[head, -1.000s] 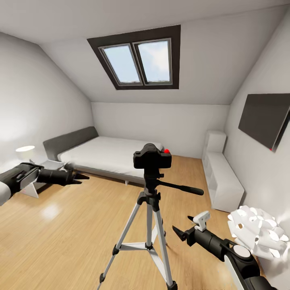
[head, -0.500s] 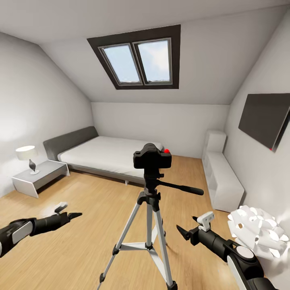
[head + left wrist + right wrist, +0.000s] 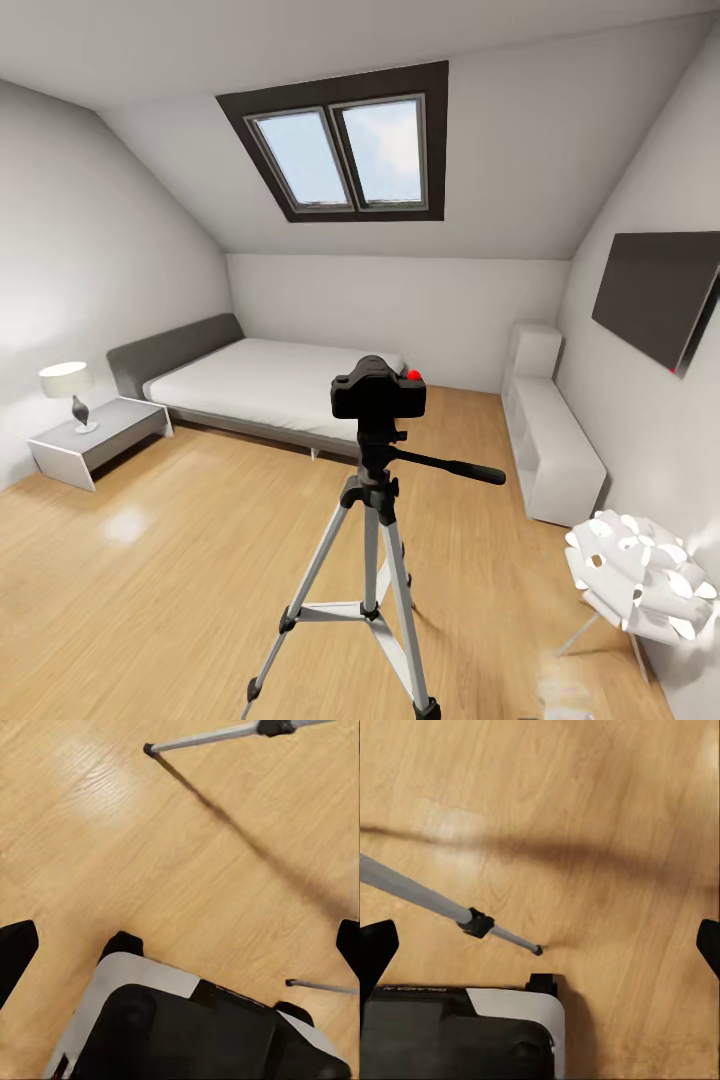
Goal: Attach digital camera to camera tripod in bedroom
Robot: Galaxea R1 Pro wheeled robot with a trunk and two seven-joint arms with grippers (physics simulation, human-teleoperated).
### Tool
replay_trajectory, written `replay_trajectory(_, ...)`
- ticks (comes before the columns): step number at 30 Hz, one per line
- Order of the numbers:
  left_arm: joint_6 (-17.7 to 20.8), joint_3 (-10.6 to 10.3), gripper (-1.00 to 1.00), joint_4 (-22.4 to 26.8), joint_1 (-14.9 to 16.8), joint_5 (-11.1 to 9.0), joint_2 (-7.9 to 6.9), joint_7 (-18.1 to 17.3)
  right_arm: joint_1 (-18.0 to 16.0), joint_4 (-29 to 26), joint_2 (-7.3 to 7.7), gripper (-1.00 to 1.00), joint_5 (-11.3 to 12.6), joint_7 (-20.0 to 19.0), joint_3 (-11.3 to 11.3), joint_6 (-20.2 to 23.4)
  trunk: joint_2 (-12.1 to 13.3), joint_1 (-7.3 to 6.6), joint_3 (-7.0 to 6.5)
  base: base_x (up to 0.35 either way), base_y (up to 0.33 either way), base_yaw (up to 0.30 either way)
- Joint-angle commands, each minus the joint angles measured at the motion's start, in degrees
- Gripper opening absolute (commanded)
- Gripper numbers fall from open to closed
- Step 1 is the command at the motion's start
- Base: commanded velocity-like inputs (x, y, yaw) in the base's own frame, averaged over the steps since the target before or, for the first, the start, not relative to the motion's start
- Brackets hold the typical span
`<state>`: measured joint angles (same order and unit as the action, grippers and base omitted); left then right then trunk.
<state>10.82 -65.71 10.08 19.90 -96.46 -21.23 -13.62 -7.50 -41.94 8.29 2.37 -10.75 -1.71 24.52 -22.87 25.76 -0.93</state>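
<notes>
Camera seated on the tripod, my arms hanging low.

The small black boxy digital camera (image 3: 378, 389) sits on the black head of the silver-legged camera tripod (image 3: 371, 560), centre frame in the head view. My left gripper (image 3: 180, 945) and right gripper (image 3: 540, 945) point at the light wood floor (image 3: 150, 560), fingers apart, holding nothing. I judge the attaching done; next I'd only check that it sits firm.

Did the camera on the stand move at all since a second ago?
No. The camera sits on the tripod at the same spot against the bed behind it.
</notes>
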Motion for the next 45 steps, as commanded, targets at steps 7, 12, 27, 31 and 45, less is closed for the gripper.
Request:
replay_trajectory(7, -0.26, -0.29, 1.00, -2.40, -8.81, -1.66, 8.49, 4.70, -0.30, 20.52, 0.37, 1.00, 0.31, 0.53, 0.00, -13.15, -0.04, 0.03, 0.00, 0.000, 0.000, 0.000)
replay_trajectory(12, -0.39, -0.69, 1.00, -2.98, -13.11, -1.45, 13.60, 5.57, -0.04, 29.40, 0.86, 1.00, 0.32, 0.83, 0.20, -20.70, -0.04, 0.03, 0.00, 0.000, 0.000, 0.000)
replay_trajectory(27, -0.45, -0.94, 1.00, -3.32, -15.65, -1.43, 15.96, 6.04, 0.11, 38.89, -6.42, 1.00, 0.32, 0.99, 0.45, -24.86, -0.04, 0.03, 0.00, 0.000, 0.000, 0.000)
replay_trajectory(31, -0.45, -0.93, 1.00, -3.33, -15.71, -1.44, 16.02, 6.05, 0.11, 39.09, -6.96, 1.00, 0.34, 0.99, 0.43, -24.99, -0.04, 0.03, 0.00, 0.000, 0.000, 0.000)
replay_trajectory(45, -0.45, -0.92, 1.00, -3.38, -15.77, -1.45, 16.04, 6.05, 0.12, 39.36, -6.56, 1.00, 0.49, 0.99, 0.28, -25.09, -0.04, 0.03, 0.00, 0.000, 0.000, 0.000)
